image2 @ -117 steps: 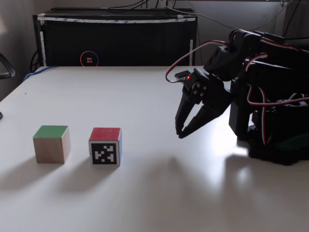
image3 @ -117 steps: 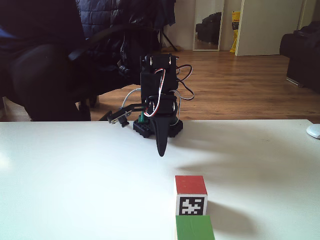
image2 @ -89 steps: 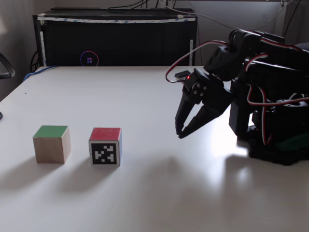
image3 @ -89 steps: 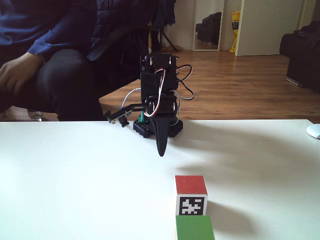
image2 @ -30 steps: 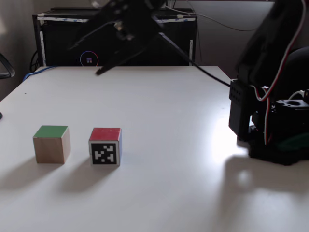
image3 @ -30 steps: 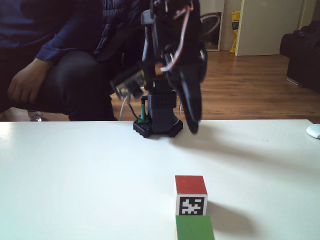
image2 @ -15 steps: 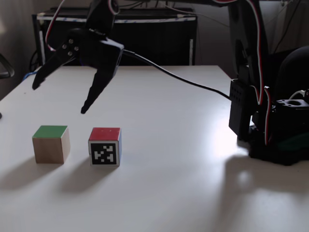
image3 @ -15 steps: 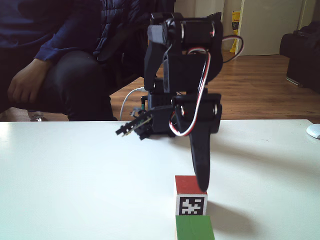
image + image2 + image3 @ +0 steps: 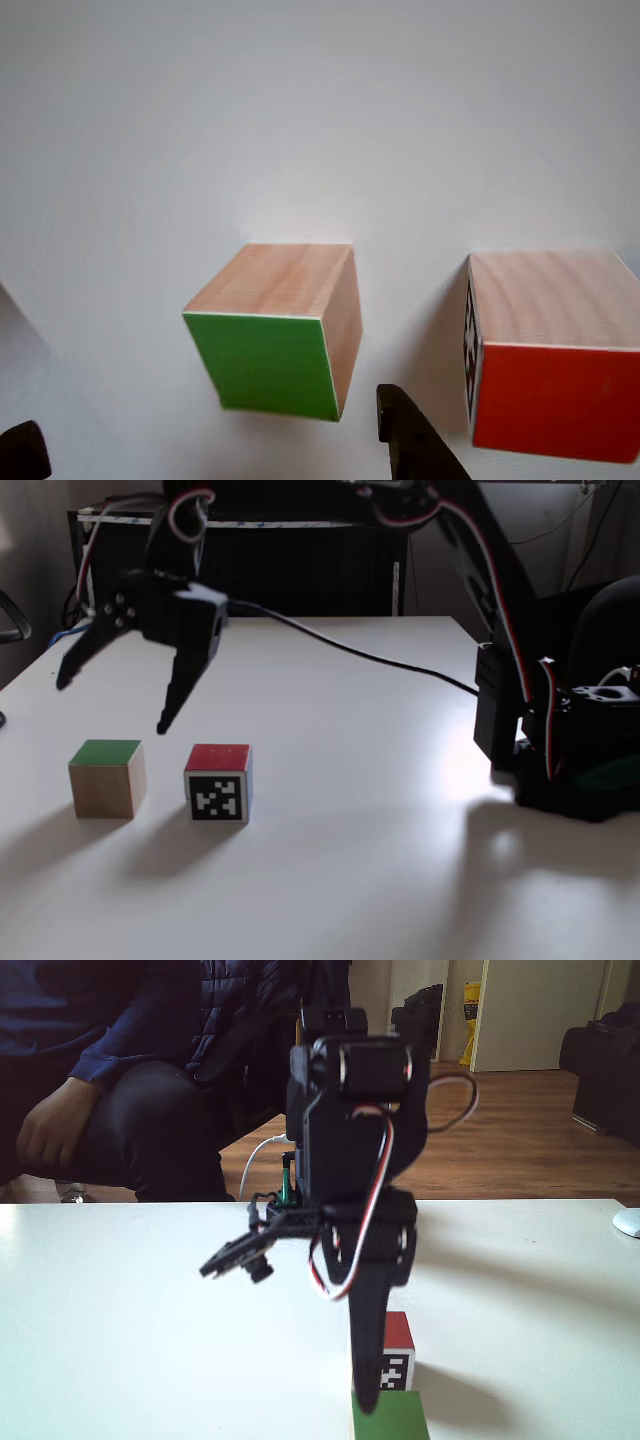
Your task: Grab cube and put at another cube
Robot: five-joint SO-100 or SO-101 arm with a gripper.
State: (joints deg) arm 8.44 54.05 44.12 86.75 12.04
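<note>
The gripper point(image 9: 110, 705) hangs above the white table point(image 9: 340, 680) with its two fingers spread wide and nothing between them, one tip over the green-topped cube point(image 9: 106, 777), the other toward the gap beside the red-topped cube point(image 9: 219, 782). Both cubes sit on the table, near each other but apart. In the other view the green-topped cube point(image 9: 280, 330) lies between the fingertips point(image 9: 410, 440). A seated person point(image 9: 120, 1070) is behind the table.
</note>
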